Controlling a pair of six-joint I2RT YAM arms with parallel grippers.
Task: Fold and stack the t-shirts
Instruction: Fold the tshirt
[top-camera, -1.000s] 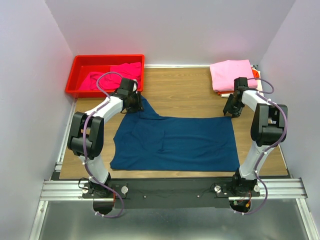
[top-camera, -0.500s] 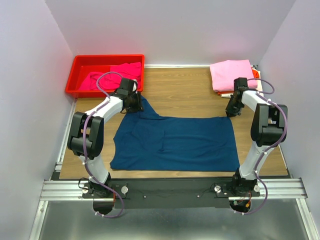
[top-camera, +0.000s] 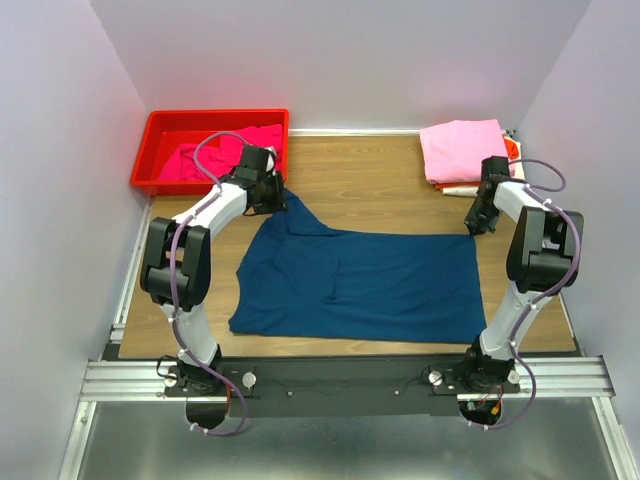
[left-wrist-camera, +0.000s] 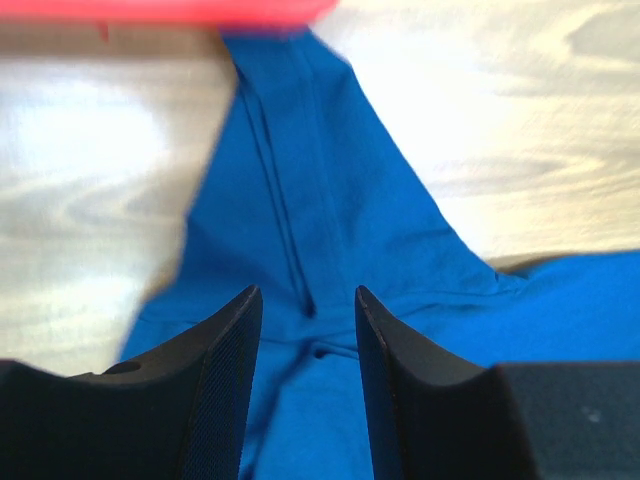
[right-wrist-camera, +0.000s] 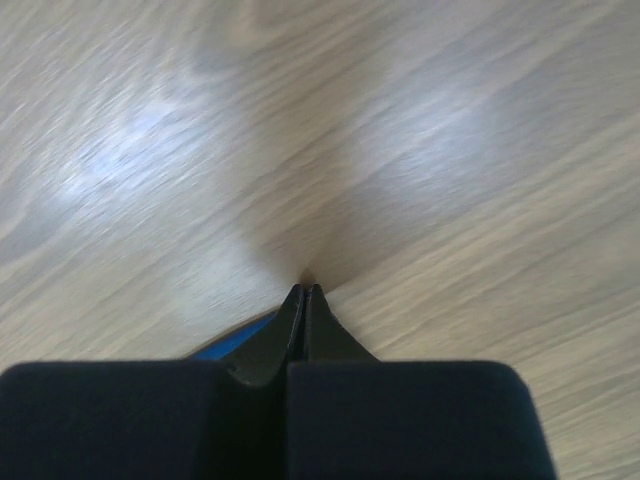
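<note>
A navy t-shirt (top-camera: 360, 285) lies spread flat on the wooden table, one sleeve reaching toward the far left. My left gripper (top-camera: 275, 195) is at that sleeve, open, its fingers hovering above the sleeve's blue fabric (left-wrist-camera: 330, 200) with a clear gap at the left gripper's tips (left-wrist-camera: 305, 292). My right gripper (top-camera: 478, 222) sits at the shirt's far right corner. Its jaws (right-wrist-camera: 305, 288) are pressed together against the wood, with a sliver of blue cloth (right-wrist-camera: 235, 340) beside them. A light pink t-shirt (top-camera: 462, 150) tops a folded stack at the far right. A magenta t-shirt (top-camera: 225, 150) lies in the bin.
A red plastic bin (top-camera: 165, 125) stands at the far left corner, close to my left gripper. Orange (top-camera: 512, 148) and cream (top-camera: 460, 188) edges show under the pink stack. Purple walls close in the table on three sides.
My right gripper closed and moved to the right. The navy t-shirt slid a little to the right. My left gripper shifted slightly up.
</note>
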